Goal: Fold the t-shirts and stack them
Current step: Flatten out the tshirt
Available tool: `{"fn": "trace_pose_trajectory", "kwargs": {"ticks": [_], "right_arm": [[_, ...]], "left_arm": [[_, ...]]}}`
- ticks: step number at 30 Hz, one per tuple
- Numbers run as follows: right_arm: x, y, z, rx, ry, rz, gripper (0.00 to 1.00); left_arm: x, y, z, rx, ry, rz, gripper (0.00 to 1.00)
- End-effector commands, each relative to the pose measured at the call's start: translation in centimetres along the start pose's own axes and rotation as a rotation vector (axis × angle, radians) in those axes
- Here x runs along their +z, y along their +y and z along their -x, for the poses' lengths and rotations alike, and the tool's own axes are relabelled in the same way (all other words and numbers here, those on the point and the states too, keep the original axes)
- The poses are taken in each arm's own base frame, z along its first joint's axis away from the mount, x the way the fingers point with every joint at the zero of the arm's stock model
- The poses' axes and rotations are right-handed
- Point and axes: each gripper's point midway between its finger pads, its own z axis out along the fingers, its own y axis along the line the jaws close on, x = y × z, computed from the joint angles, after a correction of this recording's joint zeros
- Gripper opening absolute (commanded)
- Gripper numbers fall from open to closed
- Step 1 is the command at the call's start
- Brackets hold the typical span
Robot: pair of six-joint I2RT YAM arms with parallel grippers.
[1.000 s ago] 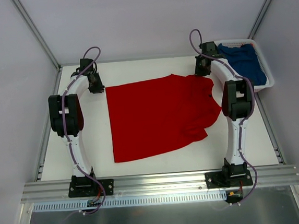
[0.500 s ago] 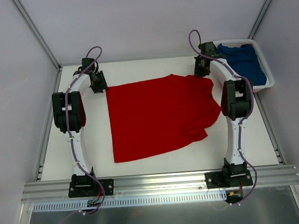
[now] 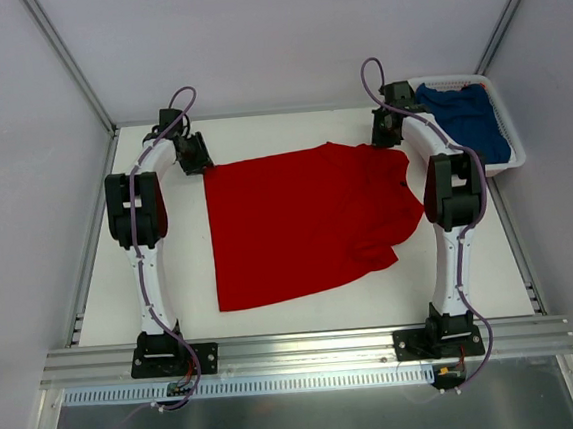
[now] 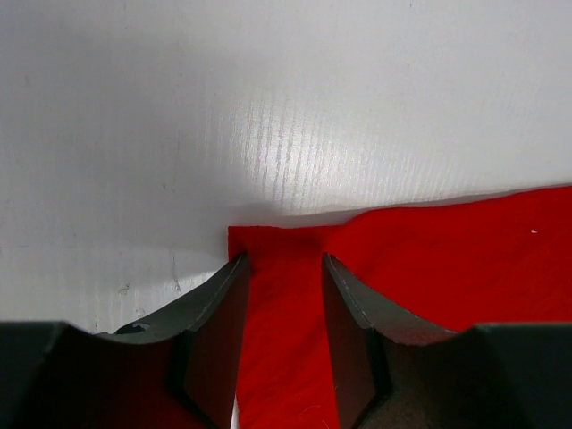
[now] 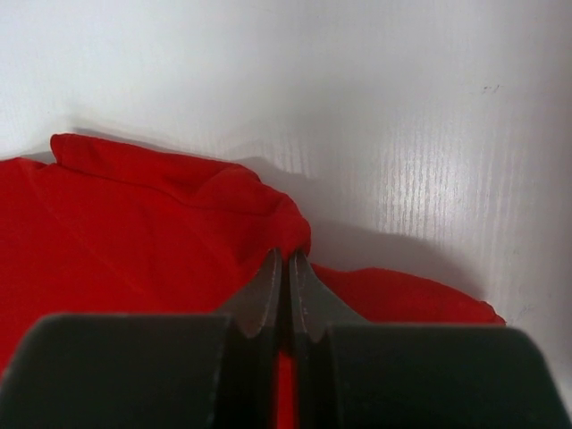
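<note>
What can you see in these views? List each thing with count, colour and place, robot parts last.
red t-shirt: one, red, spread flat mid-table.
blue t-shirt: one, blue, crumpled in the basket.
basket: one, white, table's far right corner.
table: one, white, under everything.
left arm: one, white-black, left side.
right arm: one, white-black, right side.
left claw: one, dark, open over red t-shirt's far left corner.
right claw: one, dark, shut on its far right edge.

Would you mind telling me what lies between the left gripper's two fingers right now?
A corner of the red t-shirt, lying flat on the white table, as the left wrist view shows.
</note>
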Motion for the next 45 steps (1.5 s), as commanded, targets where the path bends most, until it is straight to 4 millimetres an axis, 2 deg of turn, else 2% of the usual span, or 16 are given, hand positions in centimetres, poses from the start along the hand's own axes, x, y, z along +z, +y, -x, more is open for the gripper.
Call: {"fn": "trace_pose_trajectory", "kwargs": {"ticks": [1,6,8,10,21,29,34,39,45], "right_arm": [[-3.5,1.4,2.6,-0.015,-0.08,0.041,0.01],[-3.3,1.3,2.0,-0.018,-0.067,0.042,0.0],[-3.2,1.4,1.9,-0.015,-0.067,0.046,0.0],[-3.0,1.5,1.8,-0.009,-0.064,0.054,0.0],[-2.8,2.0,1.5,-0.008,-0.059,0.068,0.0],[-3.1,2.1,1.4,-0.011,-0.063,0.072,0.0],[-3.4,2.3,1.7,-0.011,-0.073,0.083,0.0],[-3.7,2.4,1.8,-0.009,-0.08,0.088,0.0],[-4.5,2.5,2.2,-0.014,-0.095,0.09,0.0]], "left_arm": [[-0.5,-0.7,-0.1,-0.025,0.019,-0.011,0.39],[-1.7,-0.1,0.2,0.007,-0.008,0.039,0.43],[-2.5,0.2,0.6,0.023,-0.031,0.064,0.48],[-3.4,0.1,1.1,0.031,-0.051,0.073,0.48],[-4.2,1.2,0.8,0.05,-0.057,0.132,0.48],[-2.0,0.9,-0.1,0.03,0.001,0.095,0.48],[-1.4,0.5,0.2,0.029,0.015,0.071,0.48],[-0.6,-0.1,-0.4,0.014,0.065,0.032,0.48],[-0.2,0.3,-0.8,-0.003,0.083,0.05,0.48]]}}
